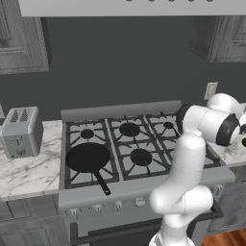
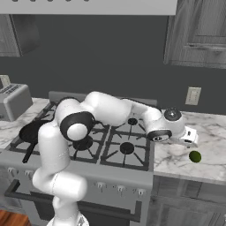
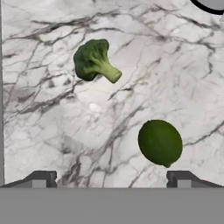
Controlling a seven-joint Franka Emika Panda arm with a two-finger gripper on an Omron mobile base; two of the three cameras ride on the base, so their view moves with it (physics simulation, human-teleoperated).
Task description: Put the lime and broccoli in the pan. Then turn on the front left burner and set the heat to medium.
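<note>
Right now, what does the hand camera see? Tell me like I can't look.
A lime and a broccoli floret lie apart on a white marble counter, the lime nearer the camera. The open gripper hovers above them, its two dark fingertips at the bottom edge.

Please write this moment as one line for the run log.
jaws: open | lime: on counter, free | broccoli: on counter | pan: empty

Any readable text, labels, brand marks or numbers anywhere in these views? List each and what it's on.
None readable.
Stove knobs: no markings can be made out.
Toaster: plain front, no brand mark visible.
Wall outlet: blank plate.
Lime, broccoli, pan and marble counter: no text or stickers.
</note>
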